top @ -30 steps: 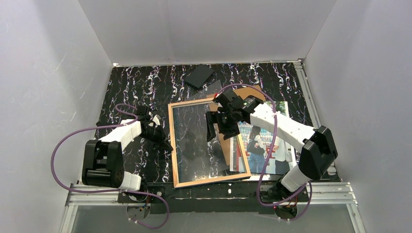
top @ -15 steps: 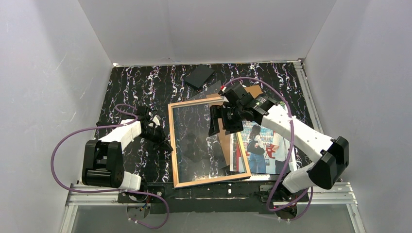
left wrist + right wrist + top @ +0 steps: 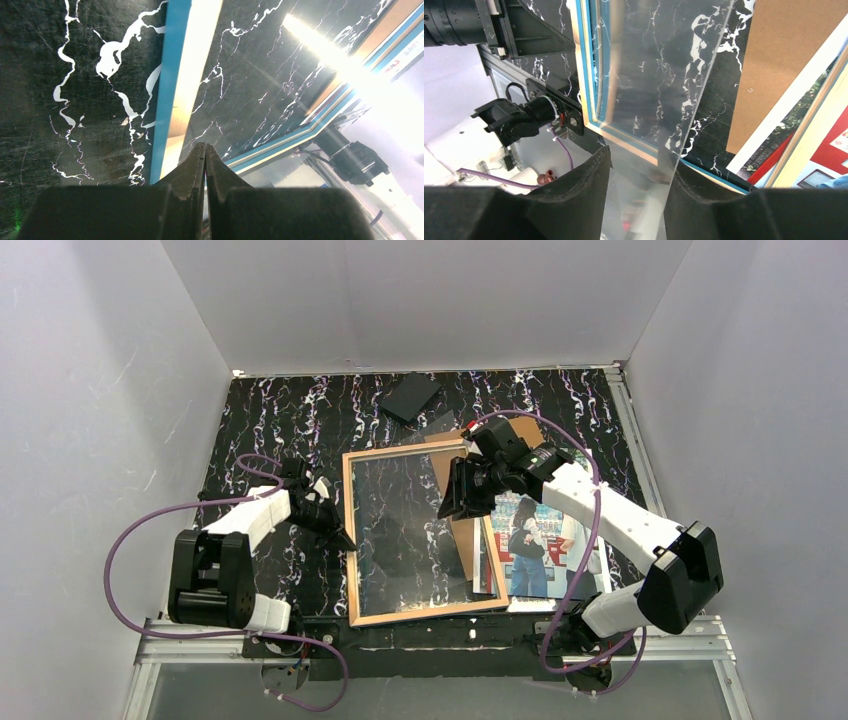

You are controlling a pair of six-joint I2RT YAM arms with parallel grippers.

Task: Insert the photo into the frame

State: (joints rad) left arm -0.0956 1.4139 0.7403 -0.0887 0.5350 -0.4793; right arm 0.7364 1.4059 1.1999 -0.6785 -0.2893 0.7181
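Note:
The frame [image 3: 349,540], tan wood with a clear pane, lies flat at the table's middle. Its blue edge shows in both wrist views [image 3: 172,85] [image 3: 586,75]. The photo [image 3: 545,540] lies face up to its right, partly tucked under the frame's right bar, and shows in the right wrist view [image 3: 824,150]. My right gripper [image 3: 452,502] hovers over the frame's upper right part. Its jaws stand apart [image 3: 639,160], and the clear pane's edge [image 3: 704,75] runs down to the right finger. My left gripper [image 3: 343,539] is shut and empty, tips [image 3: 205,146] at the frame's left bar.
A brown backing board [image 3: 520,428] lies under the right arm behind the photo, also seen in the right wrist view [image 3: 784,65]. A small black slab [image 3: 410,397] sits near the back wall. White walls close in the black marbled table on three sides.
The right gripper has moved right and back across the frame, and its jaws have narrowed. The right elbow swung outward. The frame shifted slightly left. The left arm is still.

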